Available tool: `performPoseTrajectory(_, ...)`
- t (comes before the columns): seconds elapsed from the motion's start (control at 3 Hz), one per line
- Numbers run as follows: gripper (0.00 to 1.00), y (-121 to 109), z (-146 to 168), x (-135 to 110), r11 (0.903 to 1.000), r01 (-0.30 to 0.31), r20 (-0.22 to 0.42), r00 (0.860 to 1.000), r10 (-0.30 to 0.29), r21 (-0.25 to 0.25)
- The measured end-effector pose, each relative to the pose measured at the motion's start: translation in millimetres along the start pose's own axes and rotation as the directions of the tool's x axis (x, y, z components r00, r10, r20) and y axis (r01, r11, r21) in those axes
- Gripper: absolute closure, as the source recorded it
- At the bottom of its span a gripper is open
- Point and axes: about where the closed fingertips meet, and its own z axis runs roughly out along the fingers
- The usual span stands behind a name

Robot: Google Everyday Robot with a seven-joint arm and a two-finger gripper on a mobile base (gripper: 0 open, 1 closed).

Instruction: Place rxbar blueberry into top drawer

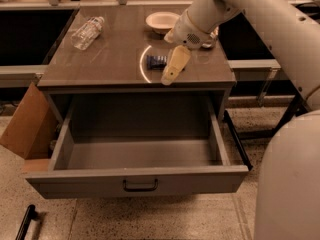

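Observation:
The rxbar blueberry (155,61) lies flat on the tabletop near the front edge, its dark wrapper showing just left of my gripper; its right end is hidden behind the gripper. My gripper (169,76) hangs from the arm that comes in from the upper right. It points down and to the left, low over the table's front edge beside the bar. The top drawer (90,181) is pulled fully out below the table. Its inside is bare and its black bar handle (140,185) sits at the middle of the front panel.
A clear water bottle (87,32) lies at the table's back left and a white bowl (160,20) stands at the back middle. A cardboard box (22,129) leans left of the drawer. The robot's white body (290,184) fills the lower right.

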Motion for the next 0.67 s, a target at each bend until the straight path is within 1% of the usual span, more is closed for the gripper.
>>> performPoseTrajectory(0.33, 0.0, -9.1, 21.7, -3.0, 0.9988, -0.016, 0.036, 0.999, 0.017, -0.046)
performPoseTrajectory(0.67, 0.0, -15.3, 36.5, -0.9, 0.9962, -0.037, 0.055, 0.998, 0.041, -0.079)
